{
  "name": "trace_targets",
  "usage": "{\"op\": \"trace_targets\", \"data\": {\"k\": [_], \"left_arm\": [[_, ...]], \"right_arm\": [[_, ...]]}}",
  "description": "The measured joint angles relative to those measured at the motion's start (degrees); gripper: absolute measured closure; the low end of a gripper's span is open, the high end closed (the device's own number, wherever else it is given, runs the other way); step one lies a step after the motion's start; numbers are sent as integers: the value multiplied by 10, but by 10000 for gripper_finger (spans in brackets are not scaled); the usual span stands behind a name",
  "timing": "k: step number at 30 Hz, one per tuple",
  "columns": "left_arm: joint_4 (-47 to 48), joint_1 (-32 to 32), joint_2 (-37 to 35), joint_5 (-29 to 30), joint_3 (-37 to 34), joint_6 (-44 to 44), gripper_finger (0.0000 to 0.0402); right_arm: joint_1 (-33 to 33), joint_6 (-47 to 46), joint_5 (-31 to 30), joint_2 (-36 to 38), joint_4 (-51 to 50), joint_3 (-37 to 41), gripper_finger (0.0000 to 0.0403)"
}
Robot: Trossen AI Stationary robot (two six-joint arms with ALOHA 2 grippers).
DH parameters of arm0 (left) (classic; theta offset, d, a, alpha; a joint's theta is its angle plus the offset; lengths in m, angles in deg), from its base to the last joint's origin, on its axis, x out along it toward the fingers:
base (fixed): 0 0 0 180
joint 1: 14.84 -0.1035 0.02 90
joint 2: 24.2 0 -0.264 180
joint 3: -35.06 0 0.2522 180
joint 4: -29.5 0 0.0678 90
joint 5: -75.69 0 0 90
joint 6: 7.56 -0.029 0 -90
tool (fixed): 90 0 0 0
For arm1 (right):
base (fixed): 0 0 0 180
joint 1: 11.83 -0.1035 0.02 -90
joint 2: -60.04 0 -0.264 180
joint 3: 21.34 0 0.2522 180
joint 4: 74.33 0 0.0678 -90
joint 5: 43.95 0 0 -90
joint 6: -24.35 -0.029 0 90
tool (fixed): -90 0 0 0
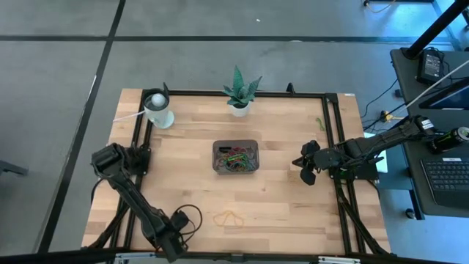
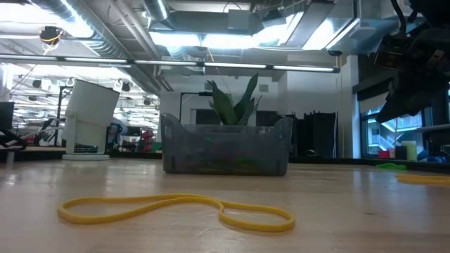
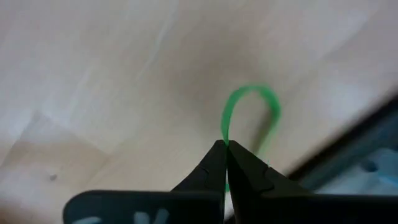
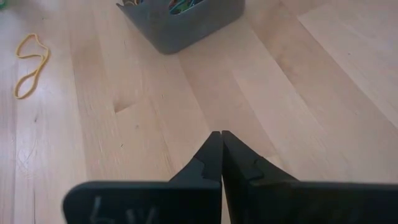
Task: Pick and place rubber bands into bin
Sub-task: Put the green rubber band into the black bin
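Risk of slippage: left gripper (image 3: 225, 146) fingers pinched shut on only a thin edge of the green rubber band (image 3: 249, 112) looping beyond their tips, while right gripper (image 4: 221, 135) fingers are shut and empty.

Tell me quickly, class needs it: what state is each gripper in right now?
Left gripper: fingers shut on a green rubber band.
Right gripper: fingers shut, holding nothing.
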Motion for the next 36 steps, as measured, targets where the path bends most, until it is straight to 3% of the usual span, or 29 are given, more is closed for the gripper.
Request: {"op": "trace_targets", "data": {"k": [9, 19, 29, 36], "left_arm": [[125, -12, -89, 62, 68, 24, 399], [244, -94, -158, 175, 123, -76, 399], [231, -325, -187, 180, 125, -385, 400], [82, -470, -166, 169, 125, -609, 400]], "right_arm": [[0, 1, 0, 0, 0, 0, 402], [0, -3, 0, 0, 7, 0, 402], [0, -9, 0, 0, 28, 0, 402], [0, -20, 0, 0, 29, 0, 402]]}}
